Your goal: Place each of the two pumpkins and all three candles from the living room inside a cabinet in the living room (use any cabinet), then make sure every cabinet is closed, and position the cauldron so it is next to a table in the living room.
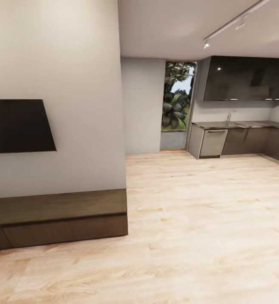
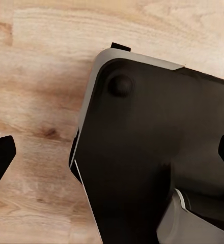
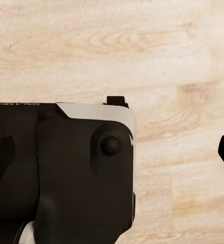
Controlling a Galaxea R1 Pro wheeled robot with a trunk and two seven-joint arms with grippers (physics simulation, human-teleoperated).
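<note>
Travelling, hunting for pumpkins; cabinet (image 1: 57, 217) sitting shut beside wall (TV (image 1: 19, 126) above). Both grippers gaping, probably empty, hanging over floor (image 1: 198, 219). Needing turn next.

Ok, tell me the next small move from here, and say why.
Probably turn the base left to bring more of the living room into the head view. The low dark cabinet sits under the wall screen at the picture's left, its fronts looking shut, while ahead lies bare wood floor and the kitchen units. Both wrist views look down at floor over the robot's base.
</note>
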